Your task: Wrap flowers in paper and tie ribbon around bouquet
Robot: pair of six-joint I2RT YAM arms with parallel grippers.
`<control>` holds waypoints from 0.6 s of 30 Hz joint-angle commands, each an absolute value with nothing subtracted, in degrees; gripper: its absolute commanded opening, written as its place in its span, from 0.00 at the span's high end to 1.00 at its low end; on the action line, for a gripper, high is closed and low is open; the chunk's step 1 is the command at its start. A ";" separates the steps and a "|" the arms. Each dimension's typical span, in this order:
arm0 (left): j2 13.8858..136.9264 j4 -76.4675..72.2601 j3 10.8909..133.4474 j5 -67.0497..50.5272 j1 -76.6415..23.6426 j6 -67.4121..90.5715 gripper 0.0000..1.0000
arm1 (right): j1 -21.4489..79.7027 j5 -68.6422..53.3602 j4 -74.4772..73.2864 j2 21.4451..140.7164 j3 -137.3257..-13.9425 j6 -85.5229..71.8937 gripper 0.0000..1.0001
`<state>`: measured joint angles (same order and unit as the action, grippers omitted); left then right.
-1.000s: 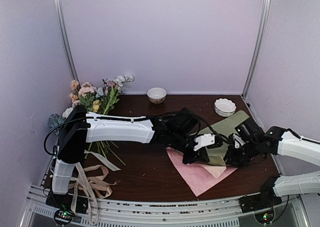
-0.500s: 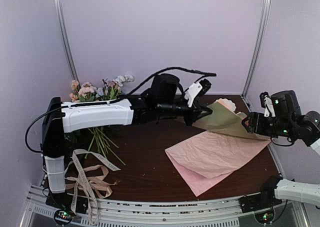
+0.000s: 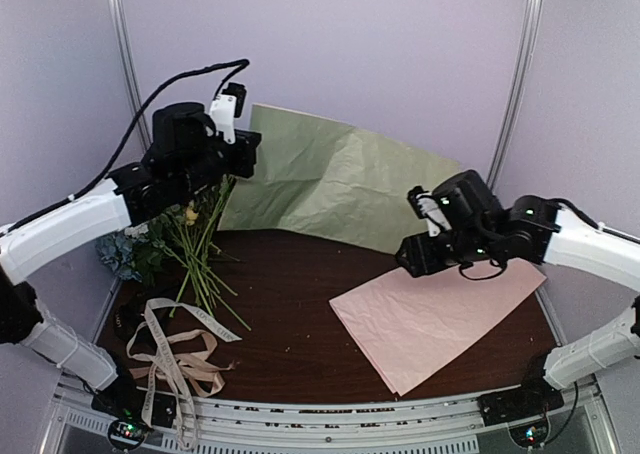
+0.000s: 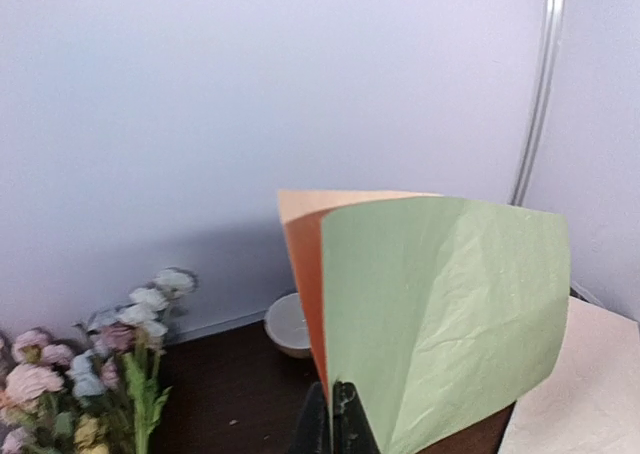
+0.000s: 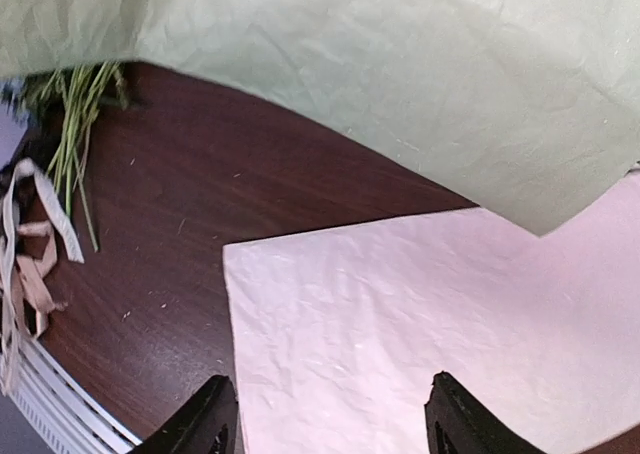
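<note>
**A:** How far along is the wrapping?

**B:** Barely begun, I judge. The flowers (image 3: 190, 234) lie loose and unwrapped on the tabletop (image 3: 290, 304), well left of the pink sheet (image 3: 440, 319). The lettered ribbon (image 3: 205, 319) lies untied, also left of the sheet. Wrapping and tying remain.

**A:** Where is the paper?

**B:** The paper (image 3: 340, 184) hangs in the air behind the pink sheet, green face forward.

**A:** And the arms?

**B:** The left arm reaches high, and the left gripper (image 4: 340, 414) is clamped on the paper's edge. The right arm bends over the pink sheet. The right gripper (image 5: 330, 414) has its jaws apart and holds nothing.
</note>
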<state>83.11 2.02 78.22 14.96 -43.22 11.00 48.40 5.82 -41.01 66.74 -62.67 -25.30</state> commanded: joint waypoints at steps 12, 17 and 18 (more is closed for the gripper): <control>48.83 21.39 66.58 53.40 -43.01 5.83 1.00 | 56.91 6.39 -48.64 125.46 -104.41 -6.82 0.32; 46.70 21.73 65.49 53.66 -42.99 4.43 1.00 | 56.31 9.01 -51.28 131.89 -109.36 -5.45 0.37; 46.93 21.57 65.07 52.95 -42.98 4.48 1.00 | 55.95 8.86 -51.71 132.43 -108.89 -5.56 0.38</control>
<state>46.50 20.64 66.85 51.11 -43.31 6.42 56.69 5.69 -47.27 131.22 -107.22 -7.38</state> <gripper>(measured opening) 0.014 0.636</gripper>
